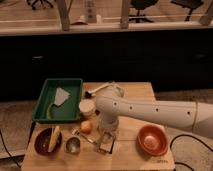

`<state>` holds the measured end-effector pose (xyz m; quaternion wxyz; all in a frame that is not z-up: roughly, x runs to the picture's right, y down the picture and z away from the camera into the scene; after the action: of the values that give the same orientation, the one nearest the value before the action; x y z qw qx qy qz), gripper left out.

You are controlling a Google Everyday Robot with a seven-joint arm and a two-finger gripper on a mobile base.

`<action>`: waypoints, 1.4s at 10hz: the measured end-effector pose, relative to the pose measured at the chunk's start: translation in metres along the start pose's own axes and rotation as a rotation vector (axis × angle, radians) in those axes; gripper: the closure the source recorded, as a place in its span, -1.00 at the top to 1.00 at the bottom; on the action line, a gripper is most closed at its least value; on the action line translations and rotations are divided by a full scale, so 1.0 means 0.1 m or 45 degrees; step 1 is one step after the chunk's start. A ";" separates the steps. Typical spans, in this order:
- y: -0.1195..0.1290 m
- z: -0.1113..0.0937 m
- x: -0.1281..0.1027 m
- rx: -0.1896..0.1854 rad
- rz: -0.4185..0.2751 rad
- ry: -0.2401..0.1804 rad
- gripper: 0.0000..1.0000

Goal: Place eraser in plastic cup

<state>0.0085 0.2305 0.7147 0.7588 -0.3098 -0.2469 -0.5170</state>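
The gripper (106, 137) is hanging at 4 o'clock of the ball (86, 126), right over the cup (101, 146); it is partly spread; whether it is still opening or pinching, I cannot tell. The eraser is not showing anywhere. It is probably handling light, rubbery and grippy, so pinching across its narrow sides is looking best.

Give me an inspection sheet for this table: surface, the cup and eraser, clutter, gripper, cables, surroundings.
Surface: wooden table, most items on its left half.
Job's things: plastic cup near the front edge, mostly hidden under the gripper; eraser cannot be made out.
Clutter: green tray holding a pale item; cream container; orange ball; metal cup; dark bowl; orange bowl.
Gripper: gripper low over the plastic cup, right of the orange ball.
Cables: black cable on the floor, right of the table.
Surroundings: dark cabinet front behind; chairs beyond.
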 end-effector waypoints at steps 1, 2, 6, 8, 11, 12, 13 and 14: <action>-0.01 0.00 -0.02 -0.001 -0.006 -0.001 -0.08; -0.02 -0.01 -0.03 -0.001 -0.013 -0.001 0.13; -0.07 -0.03 -0.07 -0.012 -0.038 -0.003 0.60; -0.08 -0.04 -0.08 -0.014 -0.044 -0.004 0.60; -0.10 -0.04 -0.09 -0.011 -0.058 -0.008 0.60; -0.10 -0.03 -0.09 -0.011 -0.061 -0.009 0.60; -0.10 -0.03 -0.09 -0.011 -0.065 -0.009 0.60; -0.10 -0.03 -0.09 -0.012 -0.067 -0.009 0.60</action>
<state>-0.0034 0.2309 0.7085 0.7426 -0.3084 -0.2553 -0.5369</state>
